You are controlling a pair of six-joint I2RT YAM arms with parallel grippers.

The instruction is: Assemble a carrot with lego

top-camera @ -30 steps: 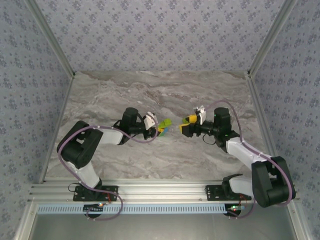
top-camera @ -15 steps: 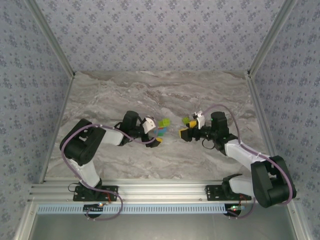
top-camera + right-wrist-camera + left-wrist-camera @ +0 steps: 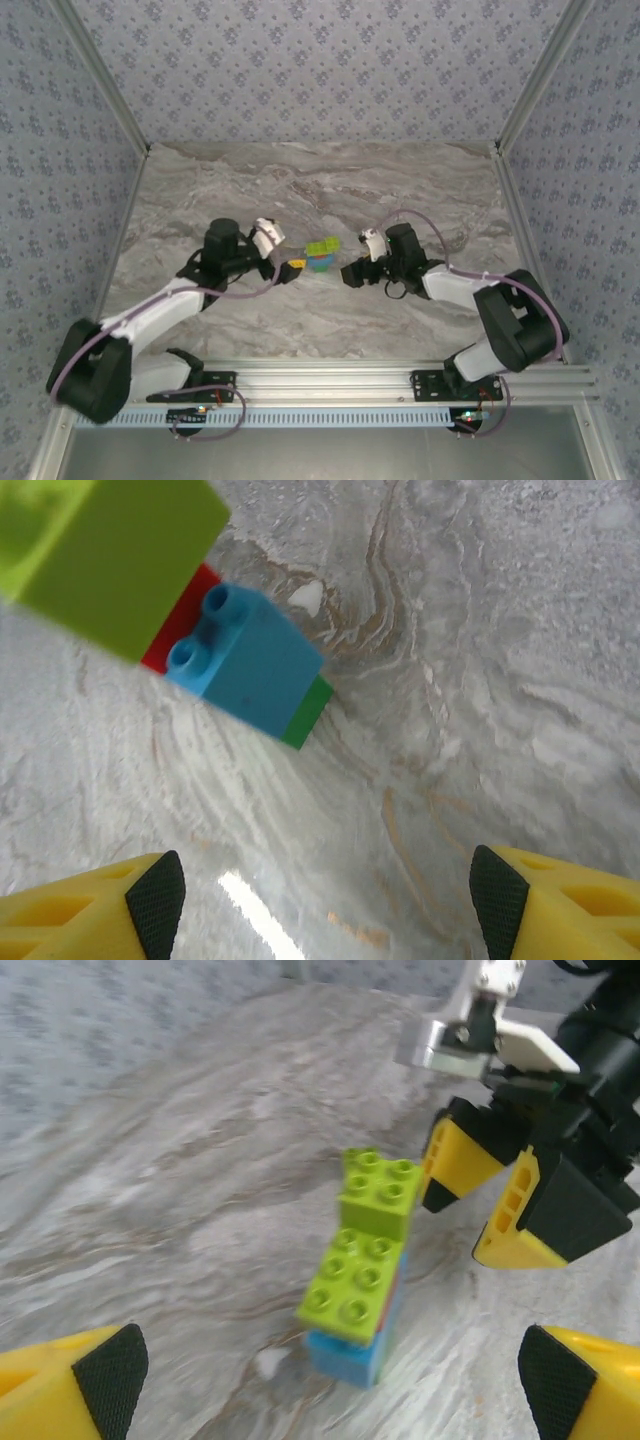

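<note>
The carrot (image 3: 322, 251) rests on the marble table between the two grippers, touched by neither. In the left wrist view the carrot (image 3: 364, 1272) shows yellow-green studded bricks over a red sliver and a light blue brick. The right wrist view shows the carrot (image 3: 205, 620) at upper left, with a yellow-green block, red, light blue and a dark green edge. My left gripper (image 3: 290, 270) (image 3: 333, 1400) stands open just left of it, holding nothing. The right gripper (image 3: 352, 272) (image 3: 325, 900) is open and empty just right of it, and the right gripper (image 3: 505, 1195) faces the left wrist camera.
The grey marble table (image 3: 320, 190) lies bare behind the carrot. Patterned walls close in the back and both sides. A metal rail (image 3: 320, 385) carrying both arm bases runs along the near edge.
The left gripper has drawn back from the carrot and risen, and the right one has dropped low over the table. The left arm swung out to the left. The carrot now sits free between them.
</note>
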